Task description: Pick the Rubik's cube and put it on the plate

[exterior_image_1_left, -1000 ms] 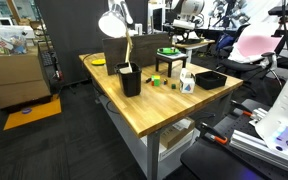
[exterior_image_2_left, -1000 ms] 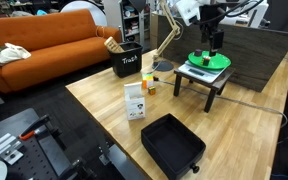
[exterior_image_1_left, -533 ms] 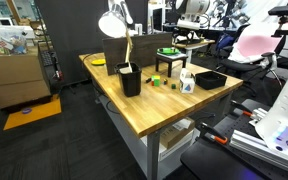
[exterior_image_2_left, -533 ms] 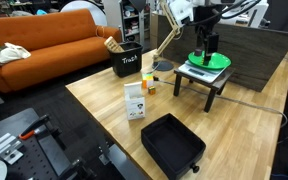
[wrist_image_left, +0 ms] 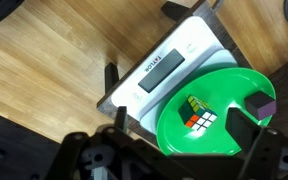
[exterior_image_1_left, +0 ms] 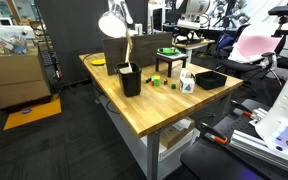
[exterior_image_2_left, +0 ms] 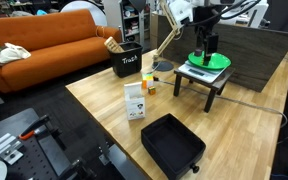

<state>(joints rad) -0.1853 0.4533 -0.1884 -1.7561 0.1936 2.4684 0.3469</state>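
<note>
Closest to me on the table (exterior_image_2_left: 94, 108) is the black tray (exterior_image_2_left: 174, 148). Past it stand a white carton (exterior_image_2_left: 135, 101) and then the bin (exterior_image_2_left: 127, 62). Further back is a low stand (exterior_image_2_left: 206, 82). On it lies a white slab (wrist_image_left: 174, 65), and the slab carries the plate (wrist_image_left: 224, 135).

The cube (wrist_image_left: 196, 116) sits flat on the plate, toward the slab side in the wrist view. In both exterior views it is too small for me to make out.

The gripper (exterior_image_2_left: 212, 47) hangs right over the plate, released and holding nothing. Its jaws are spread wide. One finger (wrist_image_left: 256, 101) is over the plate's far rim and the other is out by the slab's edge, and neither touches the cube.

I judge the placing done, with only a lift clear left to do.

If I had to take the cube again, I would expect a light, stiff plastic block with slick faces, whose layers may twist under an off-centre squeeze. I would close on two opposite flat faces, square on and at mid height, never across corners. It looks turned against the jaw line, so I would rotate the wrist first. A nudge could also slide it on the smooth plate.
</note>
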